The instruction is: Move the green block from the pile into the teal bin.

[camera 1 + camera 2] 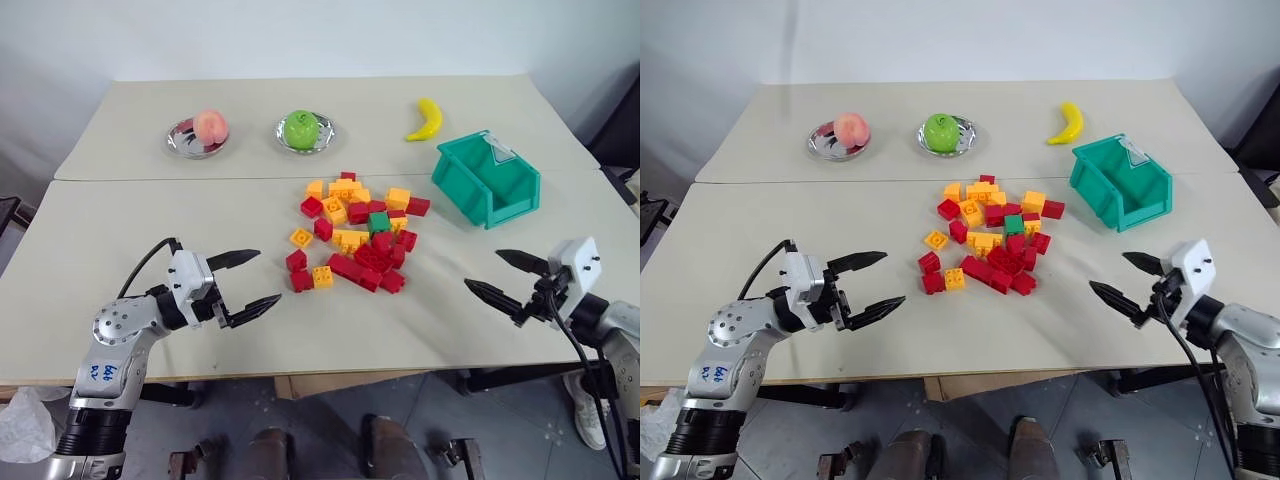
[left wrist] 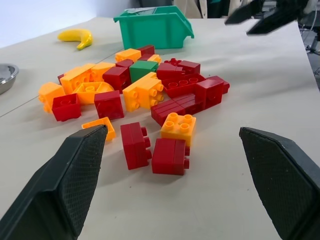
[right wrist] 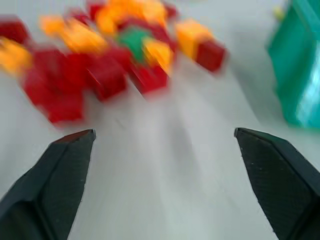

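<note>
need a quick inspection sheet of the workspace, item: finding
surface: two pale tables set edge to edge, a seam between them
job's things: green block sits in the pile among red and yellow bricks; teal bin stands right of the pile, nothing seen inside
clutter: peach on a metal dish, green apple on a metal dish, banana, all on the far table
grippers: left hand open, empty, left of the pile; right hand open, empty, right of the pile
cables: black cable looping at the left wrist, another by the right arm
surroundings: plain wall behind, grey floor in front
</note>
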